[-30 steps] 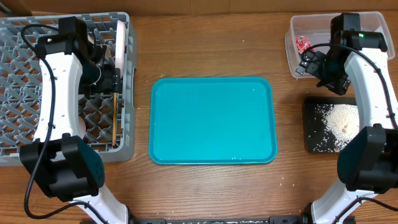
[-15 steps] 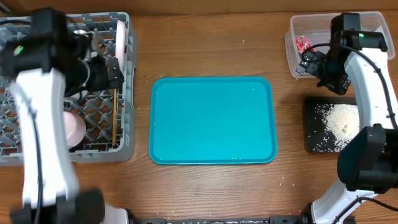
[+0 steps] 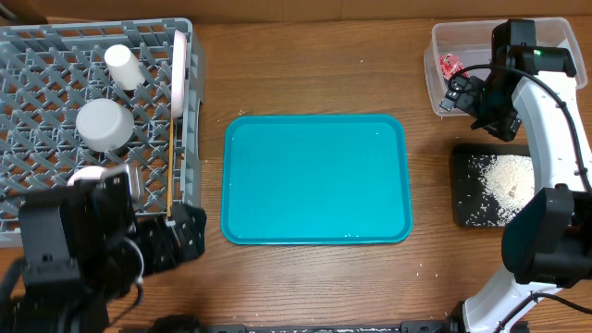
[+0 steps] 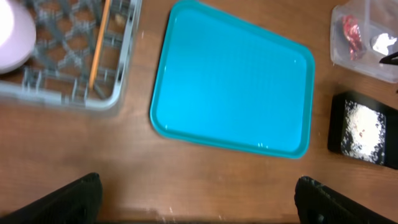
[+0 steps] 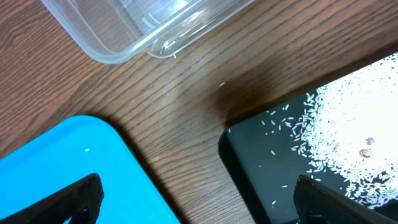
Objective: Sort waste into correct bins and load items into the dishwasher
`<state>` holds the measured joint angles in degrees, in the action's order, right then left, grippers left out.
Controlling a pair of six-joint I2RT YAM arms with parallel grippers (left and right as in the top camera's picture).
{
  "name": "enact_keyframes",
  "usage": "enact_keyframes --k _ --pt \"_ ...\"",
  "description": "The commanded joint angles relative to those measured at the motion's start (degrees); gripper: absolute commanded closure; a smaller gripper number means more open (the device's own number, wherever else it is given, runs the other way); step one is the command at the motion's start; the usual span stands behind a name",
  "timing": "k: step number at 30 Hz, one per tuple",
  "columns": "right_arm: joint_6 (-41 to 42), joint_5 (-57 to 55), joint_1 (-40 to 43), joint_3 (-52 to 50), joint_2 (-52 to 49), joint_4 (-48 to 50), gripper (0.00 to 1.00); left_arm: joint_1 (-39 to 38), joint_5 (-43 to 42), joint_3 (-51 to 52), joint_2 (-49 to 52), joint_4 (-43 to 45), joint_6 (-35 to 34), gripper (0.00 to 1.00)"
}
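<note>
The grey dish rack (image 3: 55, 199) holds a white cup (image 3: 120, 65), a pale overturned bowl (image 3: 100, 123), a white plate on edge (image 3: 176, 69), chopsticks (image 3: 173, 176) and a pinkish bowl (image 4: 12, 34). The clear tub (image 3: 444, 88) holds a red wrapper (image 3: 450, 65). The black tray (image 3: 462, 185) holds rice (image 3: 507, 180). My left gripper (image 4: 199, 199) is open and empty, high over the table's front left. My right gripper (image 5: 199, 199) is open and empty between the tub (image 5: 124, 43) and the black tray (image 5: 261, 155).
A teal serving tray (image 3: 314, 180) lies in the middle of the wooden table, with a few stray grains on it. It also shows in the left wrist view (image 4: 236, 87) and the right wrist view (image 5: 62, 168). A few grains lie on the wood near the tub.
My left arm has pulled back from over the rack to the front left, uncovering the cup and bowls. The right arm has not moved.
</note>
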<state>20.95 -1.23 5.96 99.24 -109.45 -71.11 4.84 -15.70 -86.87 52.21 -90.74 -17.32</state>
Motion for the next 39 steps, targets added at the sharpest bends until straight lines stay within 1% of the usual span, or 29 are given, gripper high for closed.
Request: enact_keyframes --k 1,5,8,10,14,17,21,24,28,32,36,39 --pt "0.04 0.31 -0.15 0.96 1.33 0.33 0.00 -0.37 -0.59 0.63 -2.03 -1.95 -3.91 0.00" --pt "0.04 0.31 -0.15 0.96 1.33 0.33 0.00 -0.37 0.44 0.63 -2.05 -3.52 -2.43 0.00" --pt "0.04 0.31 -0.15 0.96 1.33 0.33 0.00 -0.55 0.74 3.39 -2.05 1.22 -2.73 0.00" --pt "0.04 0.31 -0.15 0.96 1.33 0.33 0.00 -1.64 0.94 7.04 -2.08 5.57 -1.40 0.00" --pt "0.04 0.31 -0.15 0.96 1.33 0.33 0.00 -4.83 1.07 20.04 -4.26 19.39 3.82 0.00" --pt "0.04 0.31 -0.15 0.96 1.33 0.33 0.00 -6.10 1.53 32.02 -8.15 33.53 7.43 0.00" --pt "0.04 0.31 -0.15 0.96 1.33 0.33 0.00 -6.16 2.23 46.66 -14.67 50.40 8.28 0.00" --pt "0.04 0.31 -0.15 0.96 1.33 0.33 0.00 -6.16 3.23 54.90 -20.26 56.26 8.33 0.00" --pt "0.04 0.31 -0.15 0.96 1.33 0.33 0.00 -6.16 7.56 64.76 -29.38 63.73 8.35 0.00" --pt "0.04 0.31 -0.15 0.96 1.33 0.33 0.00 -6.16 8.81 71.76 -36.13 69.70 8.33 0.00" --pt "0.04 0.31 -0.15 0.96 1.33 0.33 0.00 -6.16 8.83 76.83 -40.28 75.58 8.35 0.00" --pt "0.04 0.31 -0.15 0.96 1.33 0.33 0.01 -6.16 8.81 81.22 -43.39 82.84 8.33 0.00"
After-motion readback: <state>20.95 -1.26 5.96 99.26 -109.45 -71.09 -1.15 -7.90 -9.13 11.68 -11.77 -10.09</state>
